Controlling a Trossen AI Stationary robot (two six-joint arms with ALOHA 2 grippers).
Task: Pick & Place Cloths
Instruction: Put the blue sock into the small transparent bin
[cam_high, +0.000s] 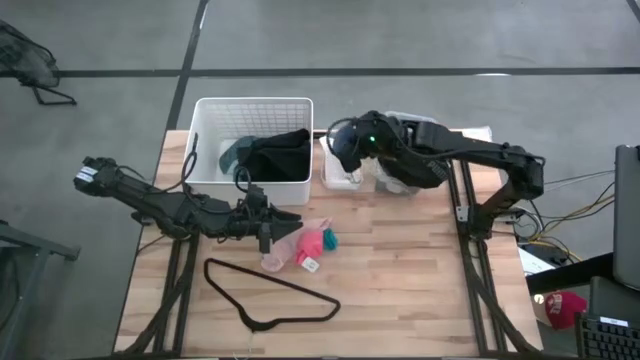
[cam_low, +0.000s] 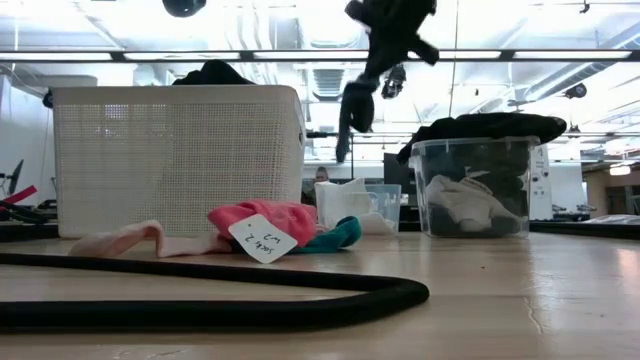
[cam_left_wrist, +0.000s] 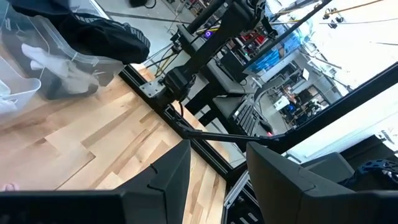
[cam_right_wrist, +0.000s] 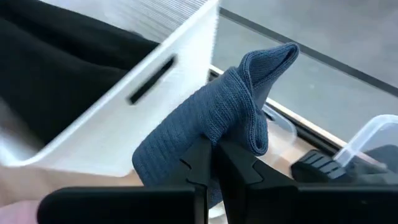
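Two arms show from above: the right gripper (cam_high: 350, 150) hangs between the white basket (cam_high: 205, 140) and the clear bins (cam_high: 400, 185), while the left gripper (cam_high: 268, 232) sits by the pink and teal cloths (cam_high: 310, 243), near the black hanger (cam_high: 270, 285). From the table, those small cloths (cam_low: 285, 222) lie behind the hanger's thick wire (cam_low: 200, 290). The left wrist shows its fingers (cam_left_wrist: 161, 177) spread with nothing between, and the right wrist shows fingers (cam_right_wrist: 199, 165) pinching a blue-grey cloth (cam_right_wrist: 217, 118)

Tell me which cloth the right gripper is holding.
The blue-grey ribbed cloth, pinched in the shut right gripper beside the white basket. The pink cloth lies loose on the table; the black one sits in the basket.
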